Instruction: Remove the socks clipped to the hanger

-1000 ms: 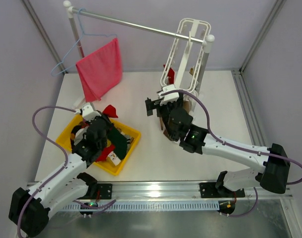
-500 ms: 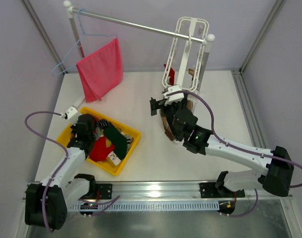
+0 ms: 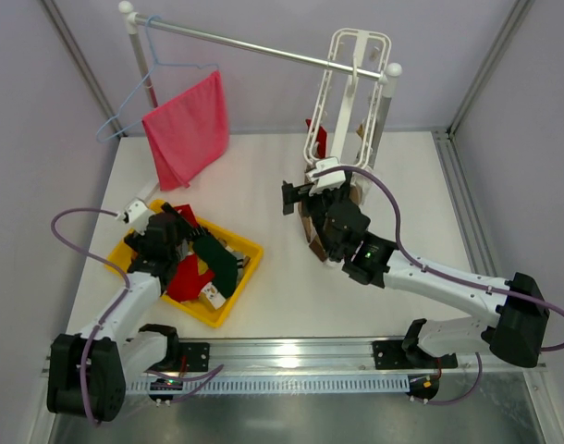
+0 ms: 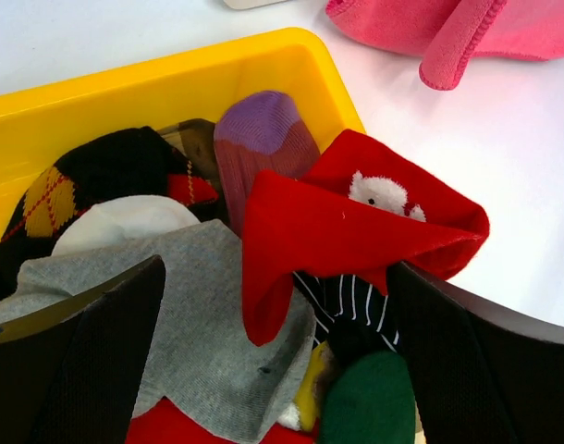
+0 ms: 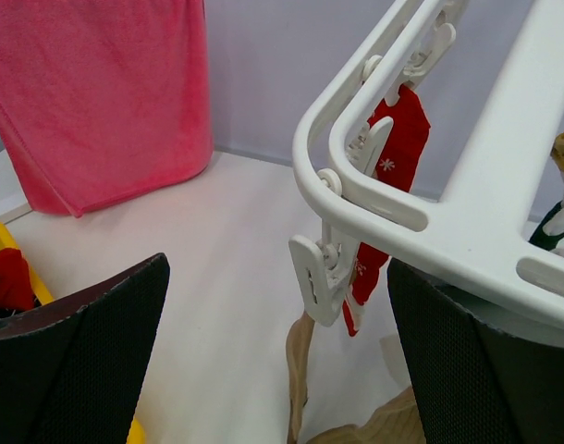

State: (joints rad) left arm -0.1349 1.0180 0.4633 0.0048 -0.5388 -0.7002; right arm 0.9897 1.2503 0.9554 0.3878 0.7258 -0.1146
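The white hanger [image 3: 351,88] hangs from the rail at the back right. A red sock [image 3: 318,140] and a tan sock [image 3: 312,242] are clipped to it. My right gripper [image 3: 296,196] stands open just left of the hanger's lower end. In the right wrist view, a white clip [image 5: 314,273] with the tan sock [image 5: 299,370] below it sits between the open jaws, and the red sock [image 5: 393,157] hangs behind. My left gripper [image 3: 180,222] is open over the yellow bin [image 3: 240,239]. A loose red sock [image 4: 356,231] lies on the heap there, free of the fingers [image 4: 79,370].
The bin [image 4: 171,69] holds several other socks, grey, black argyle, purple-tipped, striped and dark green [image 4: 370,402]. A large pink-red cloth [image 3: 185,129] and a light-blue wire hanger [image 3: 134,92] hang on the rail at the back left. Wall posts stand close on both sides.
My left gripper has moved left and down over the bin's back left part and opened, leaving the red sock on the heap. The right gripper has edged slightly closer to the hanger, still open.
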